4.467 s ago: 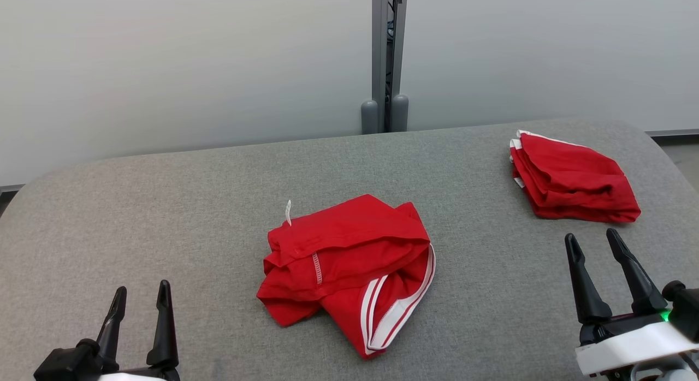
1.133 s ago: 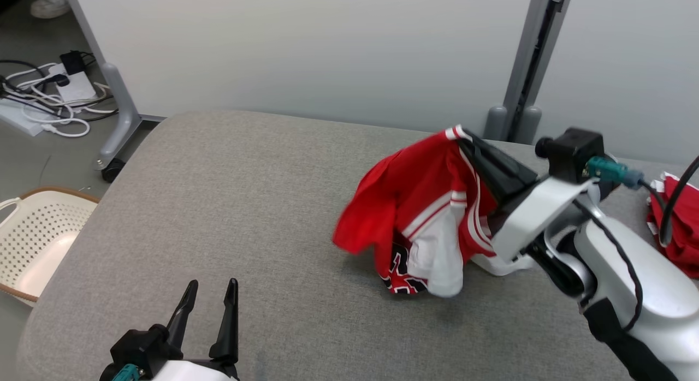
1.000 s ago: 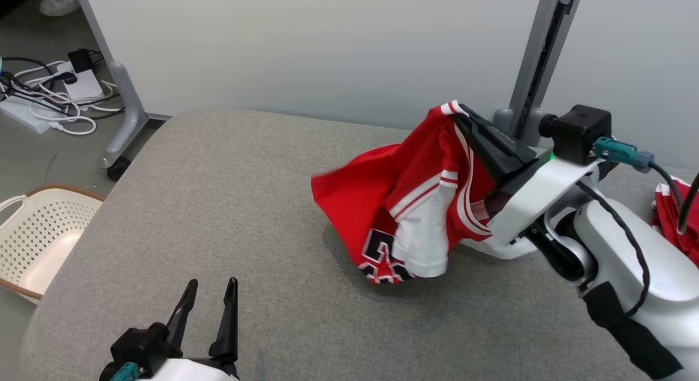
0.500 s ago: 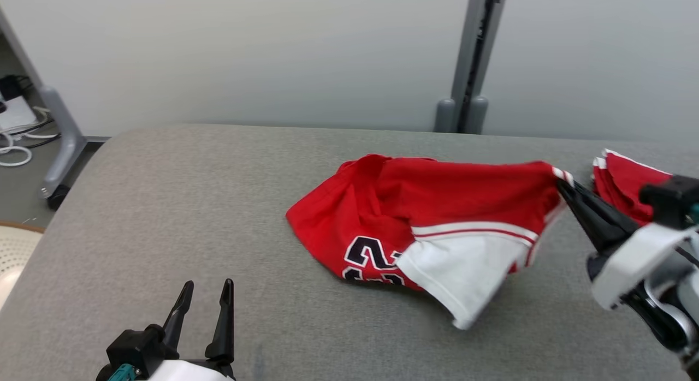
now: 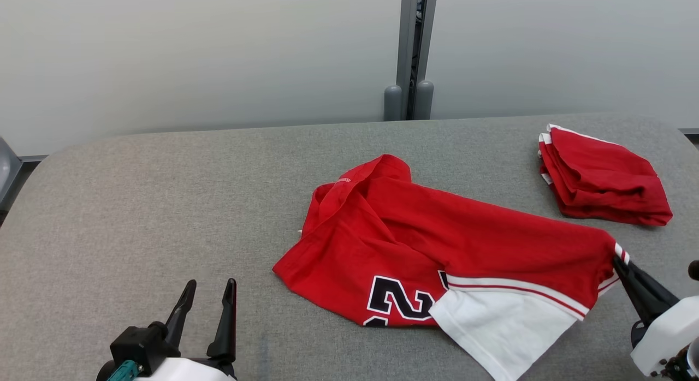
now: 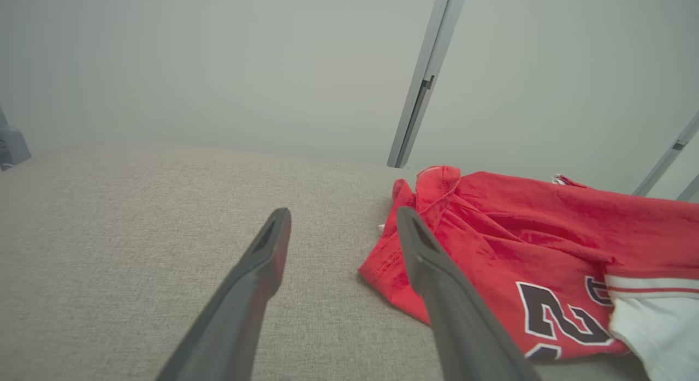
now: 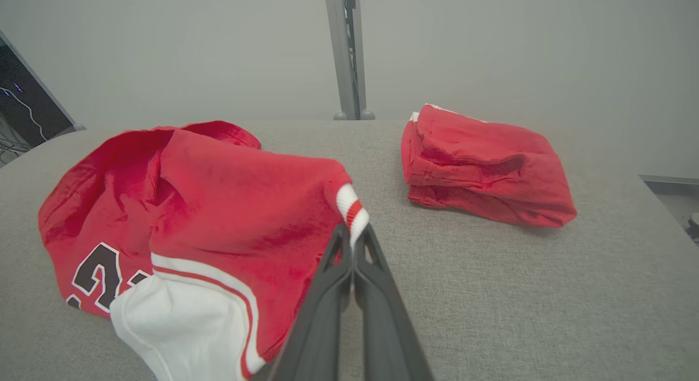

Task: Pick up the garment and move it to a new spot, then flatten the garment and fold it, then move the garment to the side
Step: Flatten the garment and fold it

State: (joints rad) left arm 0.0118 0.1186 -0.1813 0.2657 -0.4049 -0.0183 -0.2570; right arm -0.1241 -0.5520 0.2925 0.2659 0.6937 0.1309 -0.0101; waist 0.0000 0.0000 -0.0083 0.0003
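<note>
Since half a second ago the red garment (image 5: 437, 244) has sunk flatter and stretched longer across the grey table (image 5: 136, 206); the right gripper (image 5: 618, 262), fingers pressed together, pinches its striped corner at the near right; the left gripper (image 5: 210, 285) stands spread, apart from the cloth's near-left edge; the long axis runs far-left to near-right, short of a folded red pile (image 5: 600, 176).

Task garment (image 5: 437, 244): red jersey, partly spread, wrinkled.
Dark white-edged numerals faced up beside a white panel; it lay just left of the folded red pile (image 5: 600, 176), apart from it, with the striped corner nearest that pile lifted.
</note>
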